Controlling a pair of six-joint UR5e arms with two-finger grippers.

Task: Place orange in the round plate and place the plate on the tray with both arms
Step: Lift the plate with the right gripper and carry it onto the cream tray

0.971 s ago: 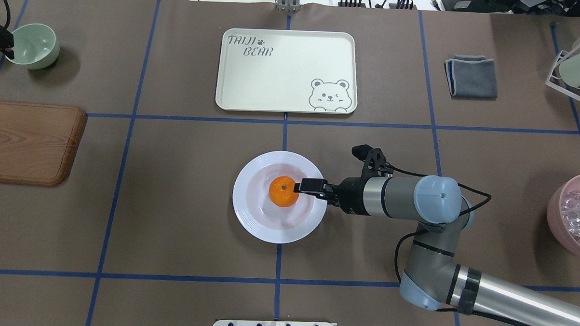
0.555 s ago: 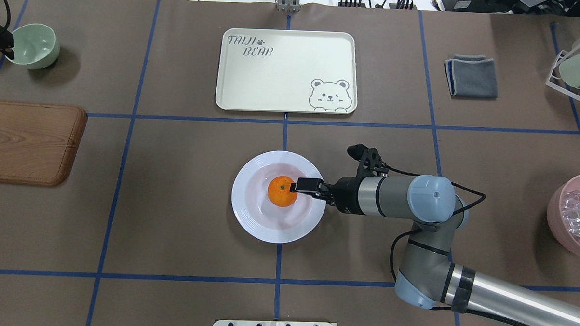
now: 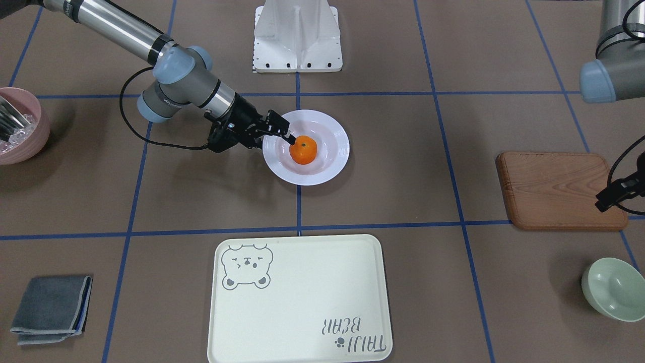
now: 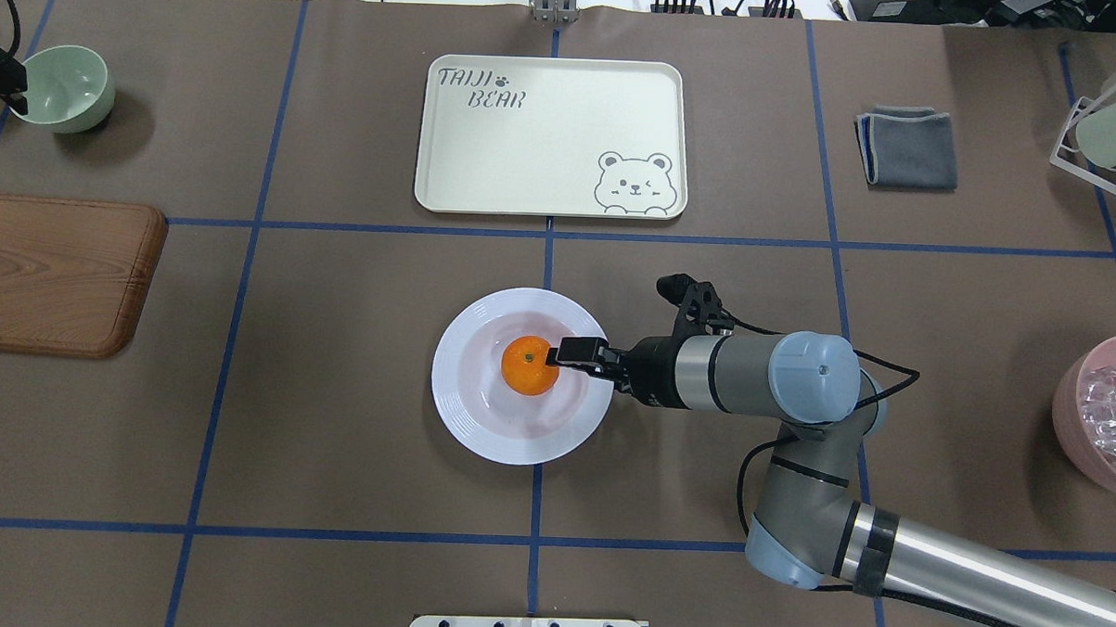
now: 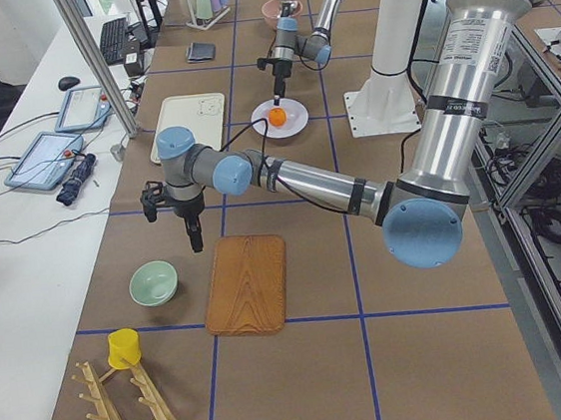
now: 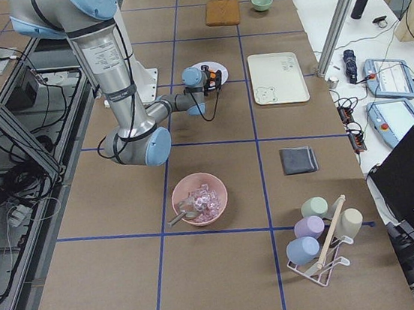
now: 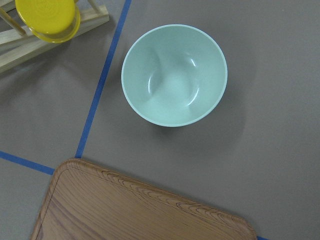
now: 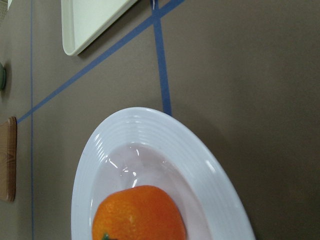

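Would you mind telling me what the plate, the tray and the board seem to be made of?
The plate looks like glazed ceramic, possibly melamine: glossy white with sharp highlights and a ribbed rim. The tray looks like matte cream plastic, with printed artwork. The board is probably wood: brown, with visible grain.

Built from polished silver tubes and matt grey joint housings, in the right arm (image 4: 976, 574) as in the left arm (image 5: 308, 182). Capped in light blue at every round joint, with a small dark screw at a cap's centre. Banded in black where tube meets housing. Trailed by thin black cables beside the wrists. Tipped with a black two-finger right tool (image 4: 561, 353) and a black left tool (image 5: 196, 244). Mounted on a white pedestal (image 3: 297, 35) with dark screws along its foot.
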